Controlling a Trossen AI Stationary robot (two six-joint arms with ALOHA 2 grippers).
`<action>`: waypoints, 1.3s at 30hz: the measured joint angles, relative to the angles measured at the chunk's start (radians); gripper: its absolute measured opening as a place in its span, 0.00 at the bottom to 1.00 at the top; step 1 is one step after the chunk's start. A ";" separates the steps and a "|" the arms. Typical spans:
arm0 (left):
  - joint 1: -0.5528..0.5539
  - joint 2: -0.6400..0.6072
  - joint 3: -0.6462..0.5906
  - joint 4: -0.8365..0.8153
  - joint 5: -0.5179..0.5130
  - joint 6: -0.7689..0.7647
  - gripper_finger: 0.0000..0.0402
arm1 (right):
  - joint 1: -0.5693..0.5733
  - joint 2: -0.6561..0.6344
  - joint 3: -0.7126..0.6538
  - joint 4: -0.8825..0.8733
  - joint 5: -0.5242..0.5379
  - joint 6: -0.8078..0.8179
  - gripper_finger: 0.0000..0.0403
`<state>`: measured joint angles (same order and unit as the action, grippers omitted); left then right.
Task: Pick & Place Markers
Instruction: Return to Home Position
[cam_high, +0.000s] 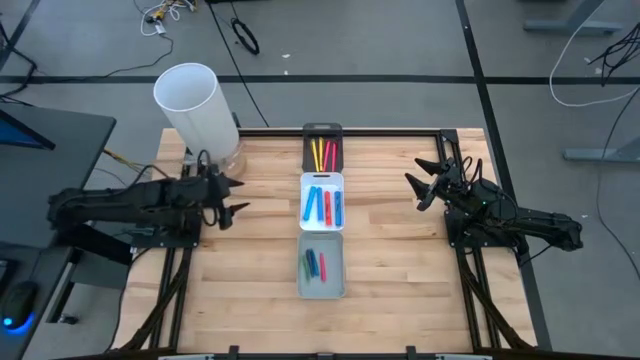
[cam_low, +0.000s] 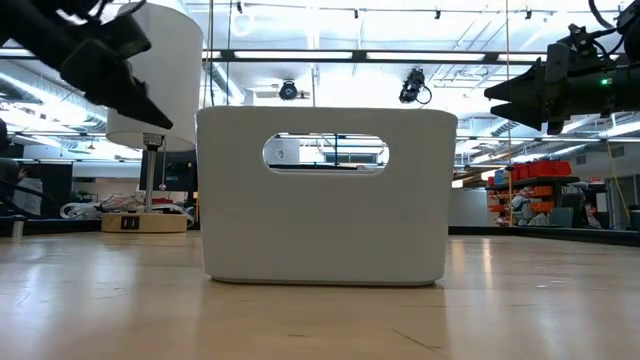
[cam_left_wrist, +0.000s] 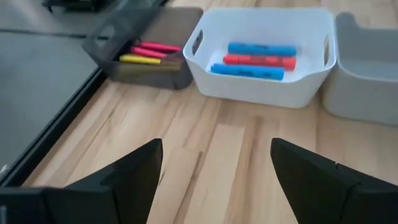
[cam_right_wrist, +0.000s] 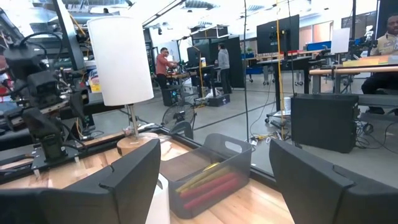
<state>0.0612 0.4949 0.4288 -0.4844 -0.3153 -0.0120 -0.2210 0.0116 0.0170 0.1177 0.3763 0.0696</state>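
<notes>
Three trays stand in a row down the table's middle. The far black tray (cam_high: 322, 150) holds yellow and red markers (cam_left_wrist: 148, 53). The middle white tray (cam_high: 322, 205) holds three blue markers and a red one (cam_left_wrist: 256, 60). The near grey tray (cam_high: 321, 266) holds green, red and blue markers (cam_high: 315, 265). My left gripper (cam_high: 235, 197) is open and empty above the table, left of the trays. My right gripper (cam_high: 420, 187) is open and empty, right of the trays, pointing toward the black tray (cam_right_wrist: 208, 171).
A tall white cylinder on a wooden base (cam_high: 198, 108) stands at the table's far left corner, just beyond my left gripper. Bare wood lies between each gripper and the trays. In the low view the near tray (cam_low: 322, 195) blocks the others. People stand in the room behind (cam_right_wrist: 165, 62).
</notes>
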 joint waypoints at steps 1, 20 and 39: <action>0.000 -0.031 -0.023 0.013 0.001 -0.001 0.76 | 0.000 0.000 0.000 0.000 0.000 0.000 0.75; 0.000 -0.458 -0.343 0.357 0.057 0.038 0.76 | 0.000 0.000 0.000 0.000 0.000 0.000 0.75; -0.001 -0.494 -0.367 0.371 0.182 0.096 0.76 | 0.000 0.000 0.000 0.000 0.000 0.000 0.75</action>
<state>0.0605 0.0011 0.0616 -0.1139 -0.1337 0.0843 -0.2210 0.0113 0.0170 0.1178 0.3763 0.0695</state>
